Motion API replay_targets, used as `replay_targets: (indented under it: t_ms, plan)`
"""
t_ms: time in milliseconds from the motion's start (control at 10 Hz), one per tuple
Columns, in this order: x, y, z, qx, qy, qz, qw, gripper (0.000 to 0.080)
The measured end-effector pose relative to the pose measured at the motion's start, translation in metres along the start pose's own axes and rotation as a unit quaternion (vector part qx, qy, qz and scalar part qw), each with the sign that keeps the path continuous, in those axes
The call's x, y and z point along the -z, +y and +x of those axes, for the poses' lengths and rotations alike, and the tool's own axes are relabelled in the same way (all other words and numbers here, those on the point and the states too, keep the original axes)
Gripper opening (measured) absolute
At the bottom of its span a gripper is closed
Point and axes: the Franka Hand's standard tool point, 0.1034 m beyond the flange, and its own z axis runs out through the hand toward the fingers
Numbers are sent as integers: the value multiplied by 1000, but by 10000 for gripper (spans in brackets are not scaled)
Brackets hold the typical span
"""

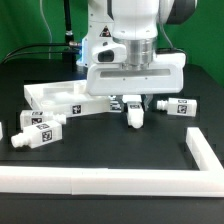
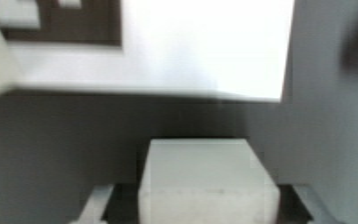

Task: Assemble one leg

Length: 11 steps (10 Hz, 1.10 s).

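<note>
My gripper (image 1: pixel 132 103) is shut on a white block-shaped leg (image 1: pixel 133 114) and holds it lying flat just above the black table, to the exterior view's right of the large flat white tabletop (image 1: pixel 60 98). In the wrist view the leg (image 2: pixel 202 175) fills the space between my fingers (image 2: pixel 108 203), with a flat white marker sheet beyond it. The view is blurred. Three more legs lie on the table: one to the exterior view's right (image 1: pixel 172 106) and two to its left (image 1: pixel 38 133) (image 1: pixel 35 119).
A long white border rail (image 1: pixel 100 181) runs along the front and turns up the exterior view's right side (image 1: pixel 205 152). Another white part (image 1: pixel 3 131) shows at the left edge. The arm's body hangs over the tabletop's right end.
</note>
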Motion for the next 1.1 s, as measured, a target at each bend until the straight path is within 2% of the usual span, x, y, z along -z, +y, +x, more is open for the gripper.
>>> replay_targets:
  t_ms: [200,700,900,1000,1100]
  plan:
    - [-5,1,-29,3,-5,-5,1000,284]
    - [-6,-1,-30,5,-4,-6,1000,284]
    - [-6,-1,-30,6,-3,-5,1000,553]
    - [5,1,-31,19,-18,-1,1000,553]
    - [28,8,-27,25,-24,6,999,630]
